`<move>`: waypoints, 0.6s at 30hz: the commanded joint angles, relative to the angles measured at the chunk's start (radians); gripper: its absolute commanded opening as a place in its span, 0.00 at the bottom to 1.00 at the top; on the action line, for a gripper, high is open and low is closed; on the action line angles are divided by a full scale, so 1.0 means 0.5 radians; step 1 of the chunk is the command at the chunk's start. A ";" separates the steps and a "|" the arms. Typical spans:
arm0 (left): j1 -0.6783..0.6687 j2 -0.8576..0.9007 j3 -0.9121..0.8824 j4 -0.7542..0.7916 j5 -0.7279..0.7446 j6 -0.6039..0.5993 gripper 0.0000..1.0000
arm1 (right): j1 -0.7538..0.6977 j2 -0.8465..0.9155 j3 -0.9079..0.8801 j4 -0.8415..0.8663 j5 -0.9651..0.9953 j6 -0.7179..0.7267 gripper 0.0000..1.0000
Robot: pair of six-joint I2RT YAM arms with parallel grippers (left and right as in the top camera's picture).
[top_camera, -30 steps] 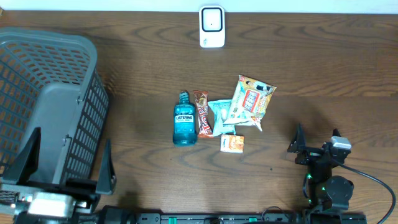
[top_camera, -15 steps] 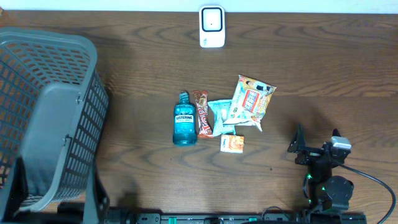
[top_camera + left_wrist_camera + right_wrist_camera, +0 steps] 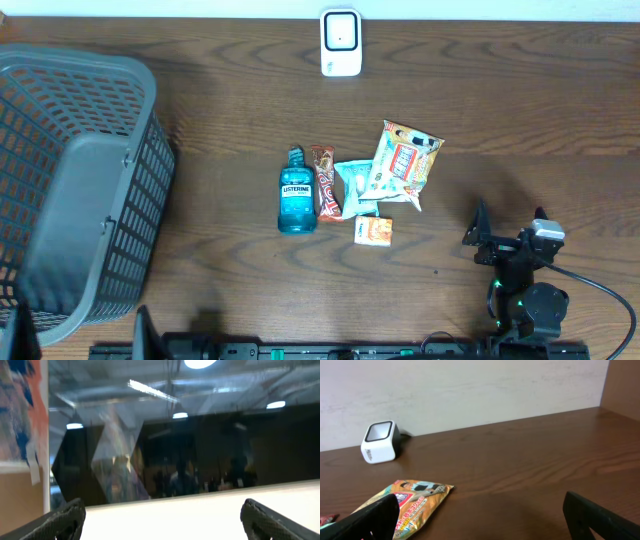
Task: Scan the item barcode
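While nothing is gripped yet, the biggest thing on the table [image 3: 520,90] is the grey basket [image 3: 75,190] at the far left, well apart from everything else. Next in size, the right gripper [image 3: 478,240] waits near the front edge with its fingers spread wide and empty; the left gripper [image 3: 160,520] shows only two wide-set, empty fingertips in its wrist view, pointed up at the ceiling lights. Mid-table lies the cluster of items: a blue mouthwash bottle [image 3: 296,192], a yellow snack bag [image 3: 402,161] overlapping a pale packet [image 3: 352,182], a thin candy bar [image 3: 324,181] touching the bottle, and a small orange box [image 3: 374,231] just in front. The white scanner [image 3: 340,42] stands alone at the back edge. I'd judge the risk is crowding: reaching for one item could drag its neighbour, and no barcode is visible, so a pick may present the wrong face to the scanner.
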 commanded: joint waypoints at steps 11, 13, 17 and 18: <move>0.010 0.002 0.004 0.378 0.004 0.303 0.98 | 0.002 -0.013 -0.002 -0.007 -0.040 0.024 0.99; 0.010 0.002 0.003 0.373 0.005 0.302 0.98 | 0.002 -0.013 -0.002 -0.004 -0.141 0.132 0.99; 0.010 -0.002 0.003 0.371 0.004 0.303 0.98 | 0.020 0.002 -0.002 0.021 -0.446 0.559 0.99; 0.010 -0.002 0.003 0.371 0.005 0.303 0.98 | 0.022 0.017 -0.002 0.030 -0.584 0.721 0.99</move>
